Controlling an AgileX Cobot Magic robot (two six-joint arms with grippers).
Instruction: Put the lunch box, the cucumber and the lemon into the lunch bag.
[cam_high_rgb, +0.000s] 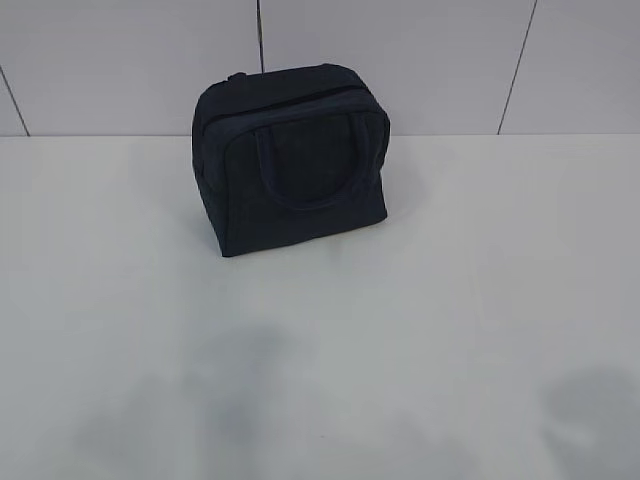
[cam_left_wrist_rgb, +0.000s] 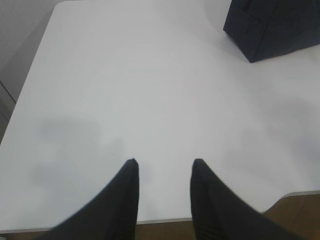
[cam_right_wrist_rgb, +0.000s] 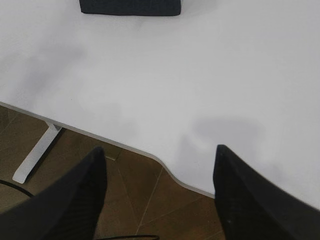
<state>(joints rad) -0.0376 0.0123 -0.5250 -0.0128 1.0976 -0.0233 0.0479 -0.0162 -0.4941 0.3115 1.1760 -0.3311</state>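
The lunch bag (cam_high_rgb: 290, 160) stands upright at twelve o'clock on the white desk (cam_high_rgb: 430, 300), zipper closed. Left gripper (cam_left_wrist_rgb: 165, 162) and right gripper (cam_right_wrist_rgb: 160, 150) both hang released, grasping nothing.

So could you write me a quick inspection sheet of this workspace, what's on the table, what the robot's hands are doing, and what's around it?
Surface: white table, bare apart from the bag; faint shadows near the front edge.
Job's things: navy lunch bag stands upright at the back, zipper looks closed. Lunch box, cucumber and lemon: nothing seen.
Clutter: nothing seen.
Hands: left hand open and empty over the table's near edge; right hand open wider, empty, over the table's edge.
Cables: a thin dark cable on the floor in the right wrist view.
Surroundings: pale panelled wall behind, brown tiled floor, white table leg.
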